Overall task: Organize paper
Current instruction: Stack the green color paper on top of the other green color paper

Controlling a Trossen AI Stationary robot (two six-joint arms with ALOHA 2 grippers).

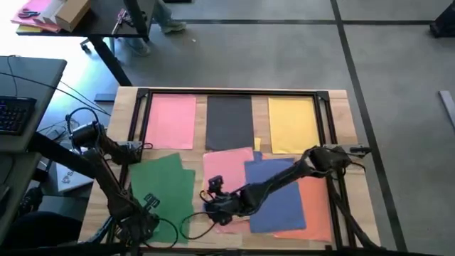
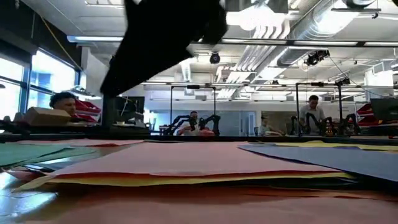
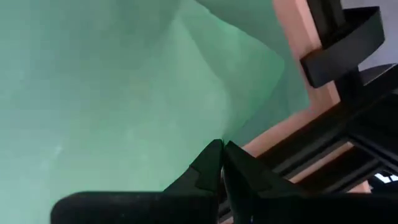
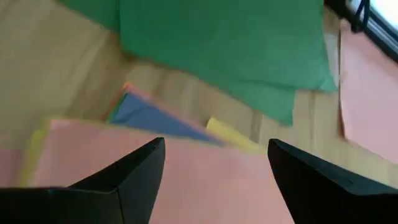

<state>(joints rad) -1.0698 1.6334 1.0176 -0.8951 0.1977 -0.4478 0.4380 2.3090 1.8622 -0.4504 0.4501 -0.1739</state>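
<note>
The paper is spread over the wooden tabletop (image 1: 341, 107). Along the far side I see three sheets laid side by side inside the black frame (image 1: 234, 92): a pink sheet (image 1: 171, 121), a dark grey sheet (image 1: 229, 121) and a yellow sheet (image 1: 292, 124), none overlapping. Nearer to me, on the left, a green sheet (image 1: 161, 186) lies slightly askew. To its right is a loose pile: a second pink sheet (image 1: 226, 171) partly covered by a blue sheet (image 1: 277, 195), with an orange sheet (image 1: 316, 206) showing from under the blue one's right edge. A sliver of yellow peeks out between the grey sheet and the pile.

My right tool (image 4: 214, 180) sits low over the near left part of that pile, above the pink sheet; in its wrist view the two fingers stand wide apart with nothing between them, and edges of blue and yellow paper stick out from under the pink, with the green sheet beyond.

My left tool (image 3: 222, 165) is down at the near edge of the green sheet; its fingertips are pressed together right at the paper's edge, and I cannot tell whether they pinch the sheet.

In the low view the pile looks flat, pink on top, with people standing in the room behind.
</note>
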